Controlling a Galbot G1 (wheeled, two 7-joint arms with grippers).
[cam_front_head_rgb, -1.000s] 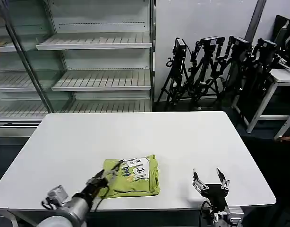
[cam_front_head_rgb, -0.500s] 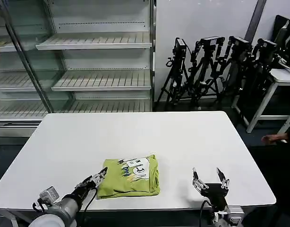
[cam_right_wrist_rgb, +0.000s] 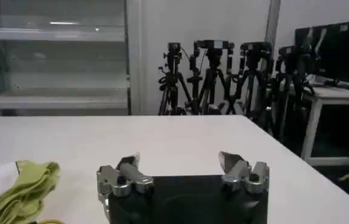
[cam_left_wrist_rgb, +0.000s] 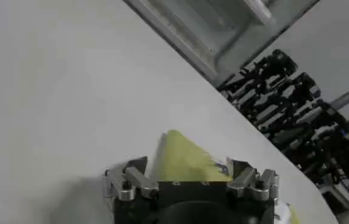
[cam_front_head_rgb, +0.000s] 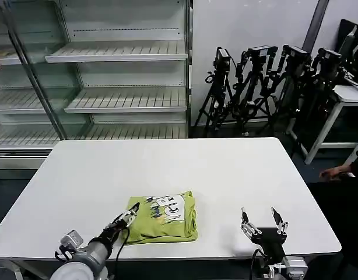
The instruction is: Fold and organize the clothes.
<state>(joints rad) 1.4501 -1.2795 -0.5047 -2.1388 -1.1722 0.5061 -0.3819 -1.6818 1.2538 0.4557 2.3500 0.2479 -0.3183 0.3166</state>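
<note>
**One folded tee, near edge of table**

1 lime T-shirt (cam_front_head_rgb: 164, 218), folded, print side up, on the white table (cam_front_head_rgb: 167, 169) near its front edge, left of centre. White-and-dark lettering on it, not legible. Left gripper (cam_front_head_rgb: 130, 214) at the shirt's left edge, fingers spread w/ cloth between them; can't tell if touching. Right gripper (cam_front_head_rgb: 264, 222) near-right over the table, wide open, holding nothing. 4 tripods (cam_front_head_rgb: 266, 87) at back right.

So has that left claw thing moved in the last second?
Yes. The left gripper came down and shifted a little, ending at the shirt's left edge.
</note>
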